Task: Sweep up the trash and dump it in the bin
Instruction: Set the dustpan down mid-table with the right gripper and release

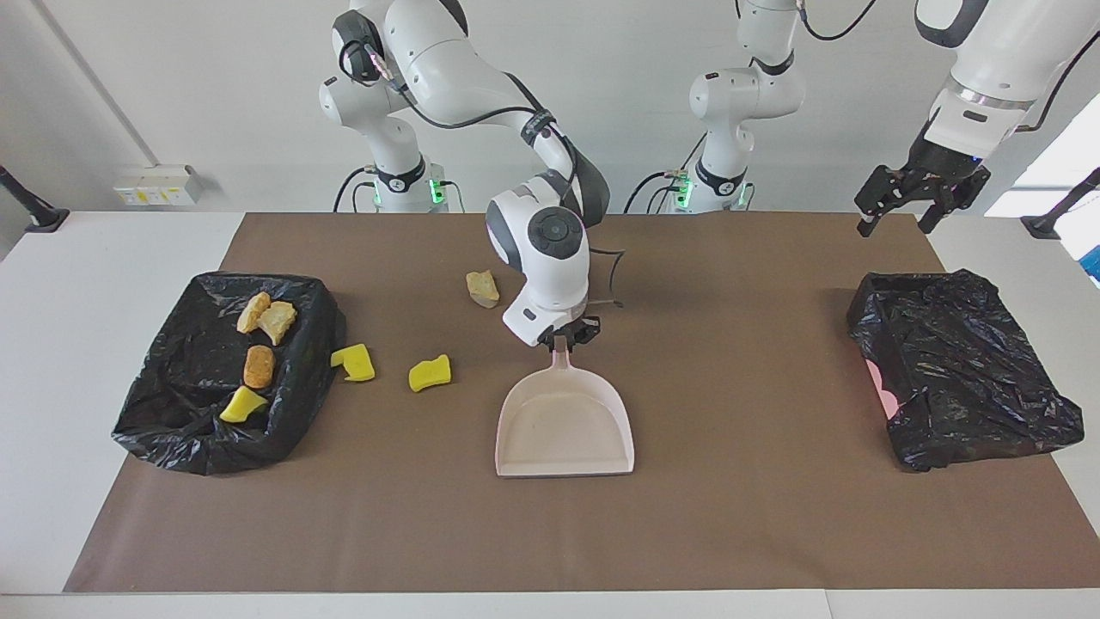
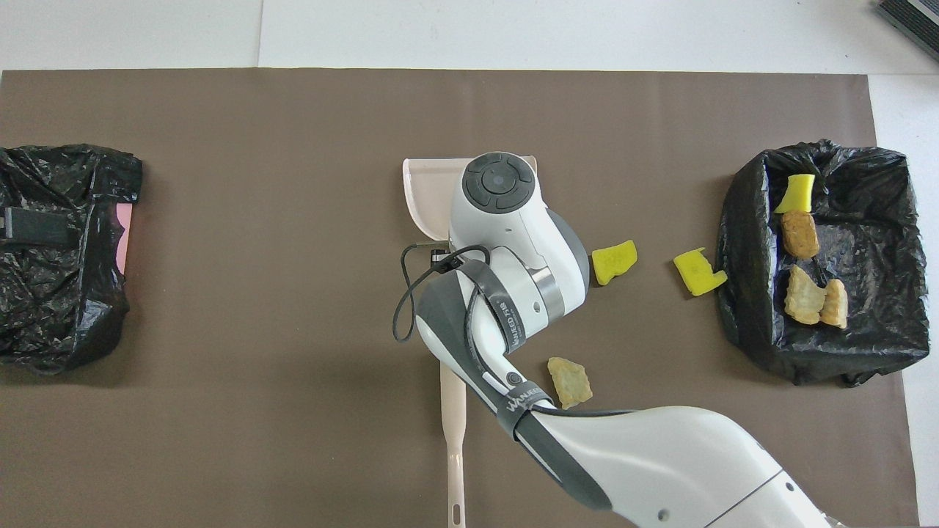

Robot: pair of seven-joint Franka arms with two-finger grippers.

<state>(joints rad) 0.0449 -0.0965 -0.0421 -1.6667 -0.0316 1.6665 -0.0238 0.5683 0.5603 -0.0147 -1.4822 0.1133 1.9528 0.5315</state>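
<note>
dustpan (image 1: pixel 565 425) looks like smooth matt plastic, pale pink. Both bins beside it wear crinkly glossy black plastic liner (image 1: pixel 225 370). Table cover (image 1: pixel 739 516) under it: flat matt brown paper. Scraps (image 1: pixel 430 373) look spongy, rough.

Two high views from opposite table ends, sharing the brown mat (image 1: pixel 739 516).

The right gripper (image 1: pixel 562 337) pointed down at mid-table, fingers clamped; the left gripper (image 1: pixel 909 200) hung raised, fingers spread.
</note>
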